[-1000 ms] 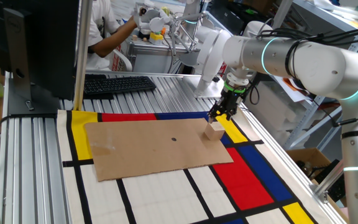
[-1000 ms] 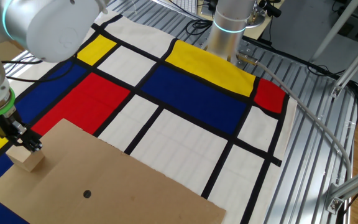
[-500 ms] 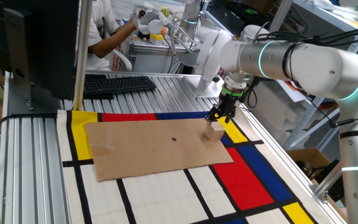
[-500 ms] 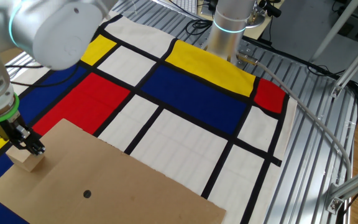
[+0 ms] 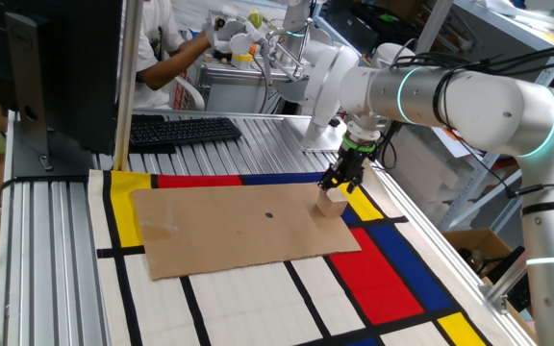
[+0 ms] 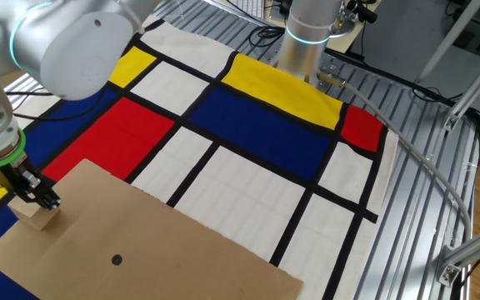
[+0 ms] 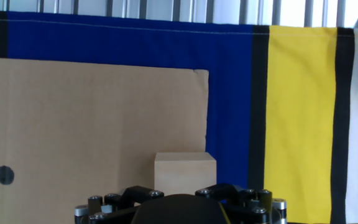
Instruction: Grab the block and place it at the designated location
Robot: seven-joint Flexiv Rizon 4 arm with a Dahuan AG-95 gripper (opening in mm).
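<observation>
Sitting near the right-hand corner of the cardboard (image 5: 243,229), the block (image 5: 332,202) rests flat with its faces roughly square to the sheet's edges. The gripper (image 5: 341,180) hangs just above it, fingertips at the block's top; whether the jaws are parted or pinching the block cannot be told, since the hand view shows only the black finger bases below the block (image 7: 184,174). In the other fixed view the gripper (image 6: 38,198) stands at the block's (image 6: 32,213) top edge, the arm's grey body overhead hiding part of the mat.

The dot (image 5: 268,215) lies on bare cardboard well apart from the block, toward the sheet's middle; it also shows in the other fixed view (image 6: 117,260) and at the left edge of the hand view (image 7: 4,175). Nothing stands between block and dot.

The cardboard lies on a mat (image 5: 383,279) of red, yellow, blue and white rectangles edged in black. Beyond the mat sit a keyboard (image 5: 183,129) and a dark monitor (image 5: 61,67) on the ribbed table (image 5: 41,250), with a person (image 5: 166,48) at a bench behind.
</observation>
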